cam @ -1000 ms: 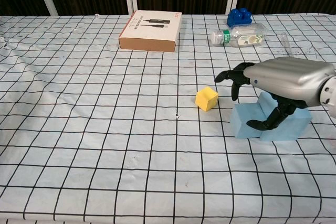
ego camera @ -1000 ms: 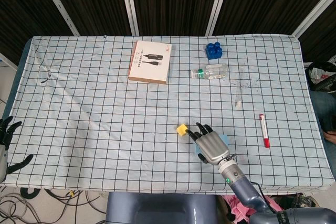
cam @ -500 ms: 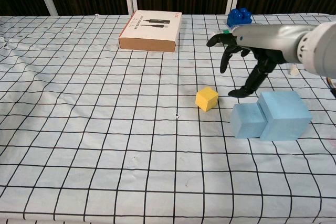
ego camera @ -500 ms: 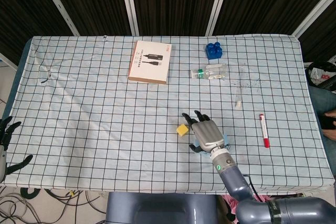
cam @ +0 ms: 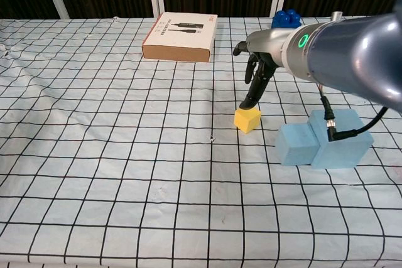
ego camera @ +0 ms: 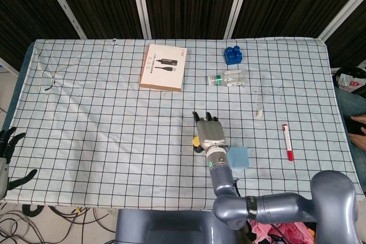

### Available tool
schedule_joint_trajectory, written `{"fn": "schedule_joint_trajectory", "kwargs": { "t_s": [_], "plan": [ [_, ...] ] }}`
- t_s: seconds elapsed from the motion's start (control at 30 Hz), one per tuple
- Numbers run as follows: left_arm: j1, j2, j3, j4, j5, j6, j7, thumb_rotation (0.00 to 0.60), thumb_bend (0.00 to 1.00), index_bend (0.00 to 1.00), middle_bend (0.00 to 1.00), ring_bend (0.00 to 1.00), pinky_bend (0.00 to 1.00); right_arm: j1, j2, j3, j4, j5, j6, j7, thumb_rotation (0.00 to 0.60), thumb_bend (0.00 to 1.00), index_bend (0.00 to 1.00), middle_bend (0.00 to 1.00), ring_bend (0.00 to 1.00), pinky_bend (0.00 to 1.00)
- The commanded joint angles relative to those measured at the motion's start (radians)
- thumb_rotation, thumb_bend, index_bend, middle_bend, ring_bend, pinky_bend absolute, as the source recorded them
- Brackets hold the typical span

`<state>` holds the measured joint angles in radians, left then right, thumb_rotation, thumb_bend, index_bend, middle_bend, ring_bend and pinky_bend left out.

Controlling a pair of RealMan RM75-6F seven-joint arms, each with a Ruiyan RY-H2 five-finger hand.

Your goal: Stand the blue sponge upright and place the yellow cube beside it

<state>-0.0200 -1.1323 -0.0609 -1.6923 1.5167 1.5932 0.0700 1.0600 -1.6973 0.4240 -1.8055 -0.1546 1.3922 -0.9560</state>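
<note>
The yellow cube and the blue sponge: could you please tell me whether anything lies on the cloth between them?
Nothing does. In the chest view, only bare checked tablecloth separates the yellow cube from the blue sponge; the right hand hangs above the cube.

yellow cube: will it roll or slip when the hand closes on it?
Cube sits flat on the cloth, flat faces, so rolling looks unlikely. It is small beside the right hand, so probably light and may skid or tip if nudged off-centre. Surface grip cannot be judged.
</note>
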Motion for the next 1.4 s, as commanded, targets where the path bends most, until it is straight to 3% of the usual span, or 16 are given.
{"fn": "schedule_joint_trajectory", "kwargs": {
  "t_s": [0.03, 0.77, 1.4],
  "plan": [
    [0.000, 0.000, 0.000, 0.000, 0.000, 0.001, -0.001, 0.600, 0.11, 0.16, 0.06, 0.00, 0.00, 0.025, -0.043, 0.008, 0.043, 0.024, 0.035, -0.016, 0.600, 0.15, 0.03, 0.27, 0.00, 0.12],
    [0.000, -0.003, -0.001, 0.001, -0.003, 0.003, 0.008, 0.600, 0.11, 0.16, 0.06, 0.00, 0.00, 0.037, -0.192, 0.002, 0.211, 0.005, 0.108, -0.050, 0.600, 0.15, 0.03, 0.34, 0.00, 0.12],
    [0.003, -0.004, -0.005, 0.003, -0.007, 0.009, 0.007, 0.600, 0.11, 0.16, 0.06, 0.00, 0.00, 0.004, -0.255, 0.017, 0.301, -0.048, 0.071, -0.045, 0.600, 0.15, 0.03, 0.40, 0.01, 0.12]
  ]
}}
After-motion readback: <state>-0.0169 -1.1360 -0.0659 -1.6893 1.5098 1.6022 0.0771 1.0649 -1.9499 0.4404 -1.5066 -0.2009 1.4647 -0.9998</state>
